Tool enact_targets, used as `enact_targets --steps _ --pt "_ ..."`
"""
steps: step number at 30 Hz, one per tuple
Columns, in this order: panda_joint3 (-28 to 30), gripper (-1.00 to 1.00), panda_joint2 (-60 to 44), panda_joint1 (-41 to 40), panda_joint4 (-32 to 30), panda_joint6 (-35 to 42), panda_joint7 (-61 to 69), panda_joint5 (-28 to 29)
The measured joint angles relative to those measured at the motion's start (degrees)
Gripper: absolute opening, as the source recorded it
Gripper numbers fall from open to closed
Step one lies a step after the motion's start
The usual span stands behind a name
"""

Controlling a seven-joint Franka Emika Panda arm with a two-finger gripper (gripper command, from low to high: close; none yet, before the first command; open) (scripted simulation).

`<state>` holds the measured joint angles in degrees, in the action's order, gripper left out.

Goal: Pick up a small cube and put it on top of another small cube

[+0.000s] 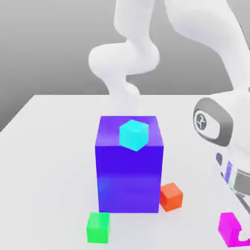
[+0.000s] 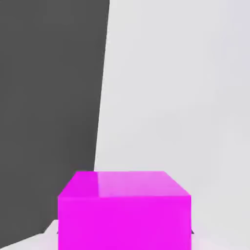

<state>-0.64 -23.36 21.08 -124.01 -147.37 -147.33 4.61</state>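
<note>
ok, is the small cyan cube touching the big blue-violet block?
Touching. The exterior view shows the small cyan cube resting directly on the top face of the big blue-violet block, with no gap beneath it.

place: computer-made test scene | signs: plain white table (image 1: 53, 146), flat grey wall behind, smooth white robot arm (image 1: 128, 63), shiny toy-like colored blocks, nothing homey
</note>
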Motion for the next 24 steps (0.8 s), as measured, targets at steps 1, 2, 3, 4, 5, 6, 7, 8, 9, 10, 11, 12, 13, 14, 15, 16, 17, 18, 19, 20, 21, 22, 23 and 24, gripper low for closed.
enact_targets --steps 1,2,3,4,5,6,7,8,9,10,11,12,13,14,15,16,17,18,19,20,21,22,23,24 --pt "-0.1 -1.0 -0.4 -0.9 0.4 0.6 3.0 0.6" --pt "-0.2 -1.0 -0.9 -1.8 0.7 1.2 5.9 1.3" --pt "-0.3 -1.0 -1.3 -2.7 1.1 1.8 8.9 1.9" --pt "-0.4 -1.0 -1.7 -3.6 1.4 2.4 11.9 2.5" --pt "-0.4 -1.0 -2.1 -4.3 1.8 3.0 14.9 3.0" --pt "-0.5 -1.0 -2.6 -5.2 2.1 3.5 17.9 3.6" --pt "-0.6 -1.0 -3.0 -6.1 2.4 4.1 20.9 4.2" --pt "-0.7 -1.0 -3.4 -7.0 2.8 4.6 23.9 4.8" --pt "-0.8 -1.0 -3.8 -7.9 3.1 5.2 26.9 5.4" --pt "-0.9 -1.0 -4.2 -8.8 3.4 5.7 29.9 6.0" --pt "-1.0 -1.0 -4.6 -9.7 3.7 6.2 32.9 6.6" --pt "-1.3 -1.0 -4.9 -10.8 4.0 6.7 35.8 7.3" --pt "-1.3 -1.0 -5.3 -11.5 4.3 7.2 38.9 7.7" --pt "-1.3 -1.0 -5.7 -12.4 4.6 7.6 41.9 8.3" --pt "-1.4 -1.0 -6.0 -13.3 4.9 8.1 45.0 8.8" --pt "-1.5 -1.0 -6.4 -14.2 5.2 8.5 48.0 9.4" --pt "-1.6 -1.0 -6.7 -15.0 5.5 9.0 51.0 9.9" --pt "-1.6 -1.0 -7.0 -15.9 5.8 9.4 54.0 10.5" --pt "-1.7 -1.0 -7.3 -16.8 6.1 9.8 57.1 11.0" --pt "-1.7 -1.0 -7.6 -17.6 6.3 10.1 60.1 11.6" --pt "-1.8 -1.0 -7.9 -18.5 6.6 10.5 63.1 12.1" --pt "-1.6 -1.0 -8.2 -19.1 6.9 10.8 66.2 12.5" --pt "-1.7 -1.0 -8.5 -20.0 7.1 11.1 69.2 13.0" --pt "-1.7 -1.0 -8.7 -20.9 7.4 11.4 72.3 13.5"
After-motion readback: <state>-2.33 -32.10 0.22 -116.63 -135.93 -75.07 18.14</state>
